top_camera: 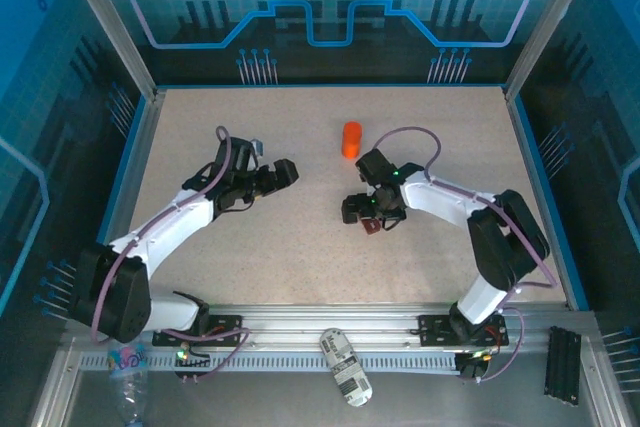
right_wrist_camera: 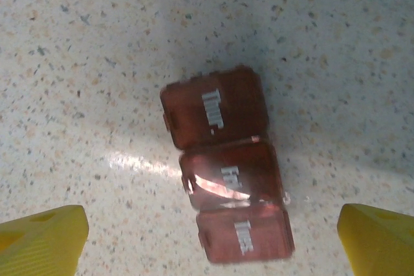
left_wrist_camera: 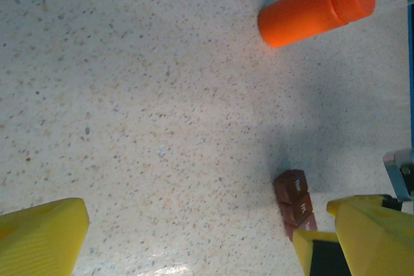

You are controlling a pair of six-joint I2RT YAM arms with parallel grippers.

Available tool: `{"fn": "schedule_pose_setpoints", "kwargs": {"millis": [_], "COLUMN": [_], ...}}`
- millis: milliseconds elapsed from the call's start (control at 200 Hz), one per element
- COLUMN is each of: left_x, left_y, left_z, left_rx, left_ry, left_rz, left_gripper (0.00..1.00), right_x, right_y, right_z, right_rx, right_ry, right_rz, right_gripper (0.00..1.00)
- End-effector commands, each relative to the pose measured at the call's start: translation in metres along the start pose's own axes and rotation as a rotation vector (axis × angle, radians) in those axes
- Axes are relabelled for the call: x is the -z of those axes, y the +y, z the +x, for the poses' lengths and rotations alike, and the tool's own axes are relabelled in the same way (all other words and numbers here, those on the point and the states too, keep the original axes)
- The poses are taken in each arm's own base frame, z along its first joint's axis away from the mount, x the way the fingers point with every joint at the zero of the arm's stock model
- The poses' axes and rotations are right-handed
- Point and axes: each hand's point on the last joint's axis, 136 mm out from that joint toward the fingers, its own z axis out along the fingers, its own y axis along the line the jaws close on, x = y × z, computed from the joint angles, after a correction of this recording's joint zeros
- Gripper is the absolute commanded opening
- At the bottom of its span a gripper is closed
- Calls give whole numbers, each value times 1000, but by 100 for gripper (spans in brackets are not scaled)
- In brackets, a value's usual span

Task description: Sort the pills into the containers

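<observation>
Both your hands are spread wide above the desk (top_camera: 300, 257), and neither is holding anything.
Your left hand (top_camera: 283, 175) hangs over bare desk left of centre. Your right hand (top_camera: 363, 210) sits over the task's thing, its yellow fingers (right_wrist_camera: 42, 240) wide on either side. The orange bottle (top_camera: 351, 139) is farther back. The red-brown pill box (right_wrist_camera: 226, 172) lies flat near the desk's middle, three labelled sections in a row.

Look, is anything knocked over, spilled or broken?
Nothing looks spilled or broken. The box lies a bit slanted under the open right gripper, lids shut. The bottle is capped.
</observation>
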Motion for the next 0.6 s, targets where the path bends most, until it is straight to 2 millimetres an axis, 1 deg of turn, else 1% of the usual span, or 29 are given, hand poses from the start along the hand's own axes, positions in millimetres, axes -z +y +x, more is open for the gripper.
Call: {"fn": "schedule_pose_setpoints", "kwargs": {"millis": [0,210,365,475,595], "left_x": [11,20,23,23,24], "left_y": [1,-4,-7,-6,-3], "left_z": [2,-3,-5,-5,-5], "left_rx": [-23,-58,-64,-76,-83], "left_ry": [-21,-46,-51,-54,-64], "left_rz": [-13,-9,5,3,-6], "left_gripper": [99,99,99,99,99], "right_x": [-5,-15,-19,-19,-17], "right_y": [6,9,24,44,80], "right_z": [-7,11,26,31,32], "right_rx": [2,-22,-8,9,47], "right_ry": [17,62,80,86,79], "right_rz": [-20,-15,-22,-42,-104], "right_gripper": [100,100,100,100,100]}}
